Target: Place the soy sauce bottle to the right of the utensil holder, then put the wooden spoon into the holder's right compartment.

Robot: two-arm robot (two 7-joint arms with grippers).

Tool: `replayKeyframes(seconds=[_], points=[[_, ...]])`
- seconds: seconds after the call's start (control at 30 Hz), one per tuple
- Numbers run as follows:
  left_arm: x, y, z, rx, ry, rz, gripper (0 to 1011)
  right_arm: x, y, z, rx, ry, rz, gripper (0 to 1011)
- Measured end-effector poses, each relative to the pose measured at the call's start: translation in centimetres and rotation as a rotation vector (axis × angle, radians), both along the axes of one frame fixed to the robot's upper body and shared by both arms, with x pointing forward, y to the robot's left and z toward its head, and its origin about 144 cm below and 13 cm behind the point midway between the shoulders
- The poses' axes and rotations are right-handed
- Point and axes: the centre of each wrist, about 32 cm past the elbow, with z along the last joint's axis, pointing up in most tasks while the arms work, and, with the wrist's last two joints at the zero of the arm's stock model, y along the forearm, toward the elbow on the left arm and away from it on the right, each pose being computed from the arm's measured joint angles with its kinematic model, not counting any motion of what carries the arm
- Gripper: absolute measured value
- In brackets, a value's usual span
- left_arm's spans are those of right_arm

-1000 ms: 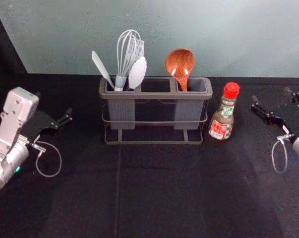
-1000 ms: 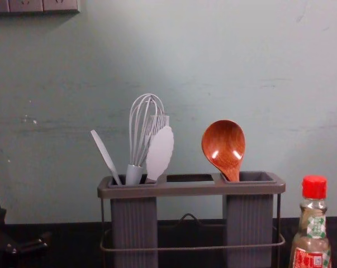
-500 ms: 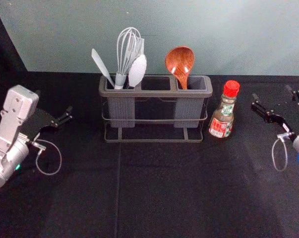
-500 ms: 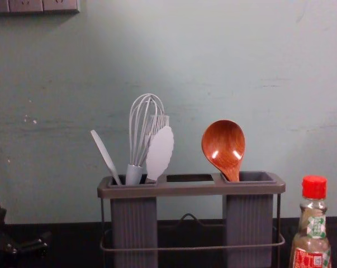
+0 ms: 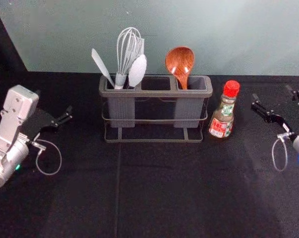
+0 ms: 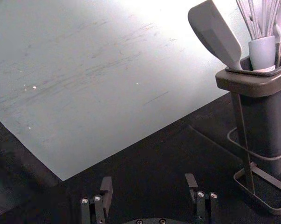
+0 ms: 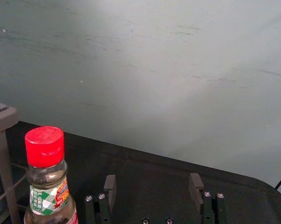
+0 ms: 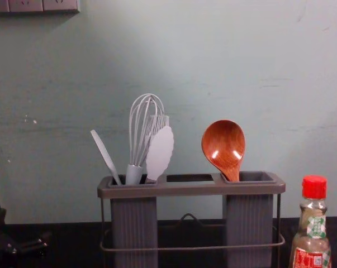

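Head view, by size. Black-covered desk (image 5: 164, 193): spans the frame's lower part. Grey plastic utensil holder (image 5: 142, 94), wire-framed: upper centre. Left claw (image 5: 54, 101): left side, wide. Right claw (image 5: 272, 93): right side, wide. Clear soy sauce bottle (image 5: 222, 121), red-capped: stands upright, right of centre, just beside the holder. Reddish-brown wooden spoon (image 5: 179, 62): bowl up, in the holder's right compartment.

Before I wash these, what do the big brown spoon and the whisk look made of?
The spoon looks like lacquered wood: glossy, with visible grain and bright highlights. The whisk has thin pale loops, perhaps silicone-coated wire, and a matte grey handle, probably plastic.
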Motion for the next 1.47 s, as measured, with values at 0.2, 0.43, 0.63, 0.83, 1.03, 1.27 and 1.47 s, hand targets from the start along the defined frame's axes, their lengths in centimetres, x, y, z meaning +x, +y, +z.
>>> replayKeyframes(seconds=[0.2, 0.43, 0.63, 0.83, 1.03, 1.27, 1.47], points=[[0.0, 0.0, 0.0, 0.0, 0.0, 0.0, 1011, 0.0, 0.0, 0.01, 0.0, 0.0, -0.001, 1003], [0.0, 0.0, 0.0, 0.0, 0.0, 0.0, 1011, 0.0, 0.0, 0.01, 0.0, 0.0, -0.001, 1003], [0.0, 0.0, 0.0, 0.0, 0.0, 0.0, 1011, 0.0, 0.0, 0.01, 0.0, 0.0, -0.001, 1003], [0.0, 0.0, 0.0, 0.0, 0.0, 0.0, 1011, 0.0, 0.0, 0.01, 0.0, 0.0, -0.001, 1002], [0.0, 0.0, 0.0, 0.0, 0.0, 0.0, 1011, 0.0, 0.0, 0.01, 0.0, 0.0, -0.001, 1003], [0.0, 0.0, 0.0, 0.0, 0.0, 0.0, 1011, 0.0, 0.0, 0.01, 0.0, 0.0, -0.001, 1002], [0.0, 0.0, 0.0, 0.0, 0.0, 0.0, 1011, 0.0, 0.0, 0.01, 0.0, 0.0, -0.001, 1002]])
